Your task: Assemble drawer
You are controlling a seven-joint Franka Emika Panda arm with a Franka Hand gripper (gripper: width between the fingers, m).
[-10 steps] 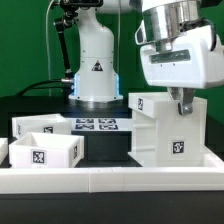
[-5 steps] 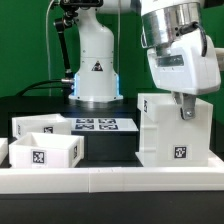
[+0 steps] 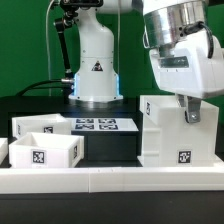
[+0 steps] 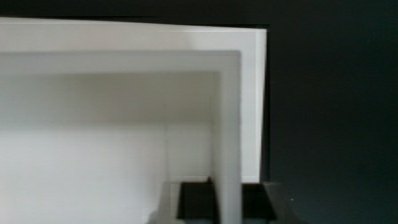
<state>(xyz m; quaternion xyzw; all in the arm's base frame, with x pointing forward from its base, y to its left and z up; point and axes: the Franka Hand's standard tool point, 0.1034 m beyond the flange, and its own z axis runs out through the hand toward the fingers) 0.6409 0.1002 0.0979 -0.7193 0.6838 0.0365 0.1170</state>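
The large white boxy drawer shell (image 3: 172,135) stands at the exterior view's right, with a square tag on its front. My gripper (image 3: 188,110) comes down from above and is shut on the shell's upper side wall. In the wrist view the thin white wall (image 4: 228,110) runs between my two dark fingers (image 4: 196,202), and my gripper (image 4: 231,203) straddles it. Two small open-topped trays sit at the exterior view's left: the front one (image 3: 42,152) with a tag facing forward, the other (image 3: 38,125) behind it.
The marker board (image 3: 98,124) lies flat on the black table between the trays and the shell. A long white border rail (image 3: 110,178) runs along the front. The robot's white base (image 3: 97,65) stands behind the board.
The shell has moved toward the exterior view's right with my gripper on its wall. The trays have not moved.
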